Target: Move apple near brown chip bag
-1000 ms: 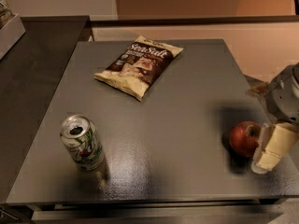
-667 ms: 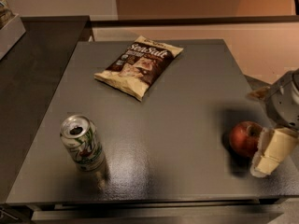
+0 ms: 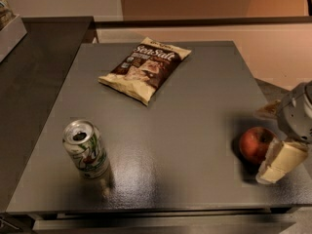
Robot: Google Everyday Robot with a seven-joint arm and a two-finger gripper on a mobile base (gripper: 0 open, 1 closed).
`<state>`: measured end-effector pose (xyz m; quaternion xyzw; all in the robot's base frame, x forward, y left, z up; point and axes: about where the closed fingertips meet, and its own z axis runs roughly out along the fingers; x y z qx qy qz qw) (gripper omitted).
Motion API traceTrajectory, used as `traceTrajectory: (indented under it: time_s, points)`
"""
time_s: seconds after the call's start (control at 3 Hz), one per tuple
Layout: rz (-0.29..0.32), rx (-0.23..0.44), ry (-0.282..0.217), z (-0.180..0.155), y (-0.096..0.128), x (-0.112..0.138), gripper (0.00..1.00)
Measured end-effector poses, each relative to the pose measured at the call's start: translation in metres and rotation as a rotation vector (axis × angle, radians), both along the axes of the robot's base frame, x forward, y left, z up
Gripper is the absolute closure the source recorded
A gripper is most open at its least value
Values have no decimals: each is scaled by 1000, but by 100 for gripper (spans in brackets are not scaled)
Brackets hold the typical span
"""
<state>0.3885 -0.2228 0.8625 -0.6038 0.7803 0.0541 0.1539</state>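
Note:
The apple (image 3: 254,144), red with yellowish patches, sits on the grey table (image 3: 195,106) near its right edge. My gripper (image 3: 263,144) reaches in from the right and is open, with one cream finger (image 3: 280,162) in front of the apple and the other finger (image 3: 267,111) behind it, so the apple lies between them. The brown chip bag (image 3: 145,67) with "Sea Salt" lettering lies flat at the far middle of the table, well away from the apple.
A white-green drink can (image 3: 86,149) stands upright at the front left. A dark counter (image 3: 29,67) adjoins the table on the left. The table's right edge is just beyond the apple.

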Motion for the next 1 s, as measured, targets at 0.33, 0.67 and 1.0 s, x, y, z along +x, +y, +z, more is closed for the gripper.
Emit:
traceTrajectory:
  time_s: [0.33,0.67,1.0]
  points:
    - [2,10,1,-2,0,-2,40]
    - [3,20,-2,-1,0,-1,64]
    - [11,36,-51,24,12,17,95]
